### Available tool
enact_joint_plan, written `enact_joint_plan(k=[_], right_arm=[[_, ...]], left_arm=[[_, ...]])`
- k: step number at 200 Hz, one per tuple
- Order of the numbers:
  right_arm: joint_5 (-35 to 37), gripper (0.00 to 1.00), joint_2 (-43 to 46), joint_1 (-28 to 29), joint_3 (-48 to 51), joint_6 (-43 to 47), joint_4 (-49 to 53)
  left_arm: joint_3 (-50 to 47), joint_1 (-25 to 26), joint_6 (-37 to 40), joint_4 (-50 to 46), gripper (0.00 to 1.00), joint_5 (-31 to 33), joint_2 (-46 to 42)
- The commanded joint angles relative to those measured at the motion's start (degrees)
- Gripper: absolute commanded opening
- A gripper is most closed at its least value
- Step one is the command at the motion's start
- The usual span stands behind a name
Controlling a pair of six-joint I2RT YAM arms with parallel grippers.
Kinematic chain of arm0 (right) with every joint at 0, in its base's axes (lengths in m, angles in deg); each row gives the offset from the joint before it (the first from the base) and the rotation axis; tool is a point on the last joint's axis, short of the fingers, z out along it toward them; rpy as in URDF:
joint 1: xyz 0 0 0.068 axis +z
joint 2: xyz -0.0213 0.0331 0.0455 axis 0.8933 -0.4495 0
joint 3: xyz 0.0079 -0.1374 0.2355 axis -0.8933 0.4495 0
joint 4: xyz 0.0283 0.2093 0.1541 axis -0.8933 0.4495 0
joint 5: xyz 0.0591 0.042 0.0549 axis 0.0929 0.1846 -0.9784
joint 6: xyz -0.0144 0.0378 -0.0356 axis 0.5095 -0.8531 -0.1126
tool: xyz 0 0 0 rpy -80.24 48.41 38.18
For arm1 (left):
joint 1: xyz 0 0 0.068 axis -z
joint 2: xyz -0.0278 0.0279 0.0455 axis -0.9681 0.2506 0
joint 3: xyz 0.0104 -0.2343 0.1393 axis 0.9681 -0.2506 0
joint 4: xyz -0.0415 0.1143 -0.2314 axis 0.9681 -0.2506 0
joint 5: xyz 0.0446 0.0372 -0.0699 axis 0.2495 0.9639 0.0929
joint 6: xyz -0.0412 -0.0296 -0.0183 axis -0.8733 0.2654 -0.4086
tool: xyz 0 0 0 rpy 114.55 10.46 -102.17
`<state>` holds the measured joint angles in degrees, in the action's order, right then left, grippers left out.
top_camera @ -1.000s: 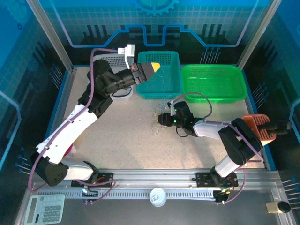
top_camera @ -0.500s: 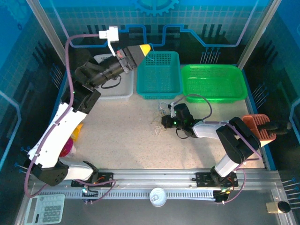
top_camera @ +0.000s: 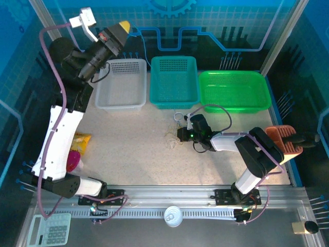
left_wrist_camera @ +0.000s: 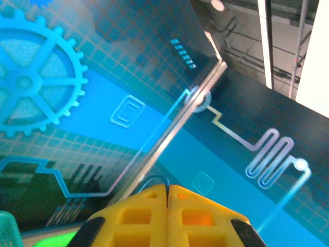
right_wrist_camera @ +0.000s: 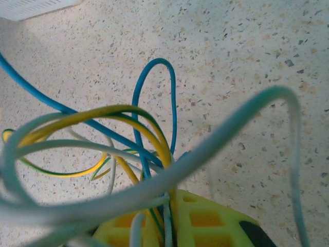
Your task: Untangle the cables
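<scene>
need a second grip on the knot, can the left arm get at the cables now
Probably not as posed: the left tool, shut, is raised toward the back wall, far from the cables held by the right tool on the table. Nothing visible blocks the way down.

Three baskets (top_camera: 119, 105), two arms (top_camera: 56, 139), one tangle (top_camera: 172, 140)

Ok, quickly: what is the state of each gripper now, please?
Left gripper: closed, pinching a thin cable at its tips.
Right gripper: closed on the tangled cables.
</scene>
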<state>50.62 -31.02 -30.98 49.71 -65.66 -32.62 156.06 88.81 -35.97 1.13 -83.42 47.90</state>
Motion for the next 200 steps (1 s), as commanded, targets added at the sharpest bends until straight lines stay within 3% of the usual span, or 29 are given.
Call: enact_joint_plan(k=[1, 64, 127, 148, 166, 200], right_arm=[[0.50, 0.09, -0.99, 0.58, 0.69, -0.46, -0.80], [0.27, 0.09, -1.77, 0.63, 0.69, -0.70, -1.20], [0.28, 0.09, -2.50, 0.62, 0.95, -1.01, -1.60], [0.21, 0.09, -2.75, 0.63, 0.90, -1.05, -1.61], [-0.01, 0.09, -3.34, 0.61, 0.77, -1.25, -1.93], [-0.39, 0.09, -3.61, 0.62, 0.86, -1.79, -2.49]], left_arm=[[4.14, -2.16, 1.64, 0.20, 0.00, 1.33, 2.15], [11.83, -9.53, 2.51, -0.41, 0.00, 3.85, 9.65], [14.71, -13.85, 1.47, 0.44, 0.00, 6.92, 12.07], [20.62, -15.70, 0.56, -0.78, 0.00, 6.99, 14.10], [25.99, -16.26, 0.69, -2.50, 0.00, 6.73, 16.48], [25.12, -16.31, 0.27, -1.17, 0.00, 7.01, 17.02]])
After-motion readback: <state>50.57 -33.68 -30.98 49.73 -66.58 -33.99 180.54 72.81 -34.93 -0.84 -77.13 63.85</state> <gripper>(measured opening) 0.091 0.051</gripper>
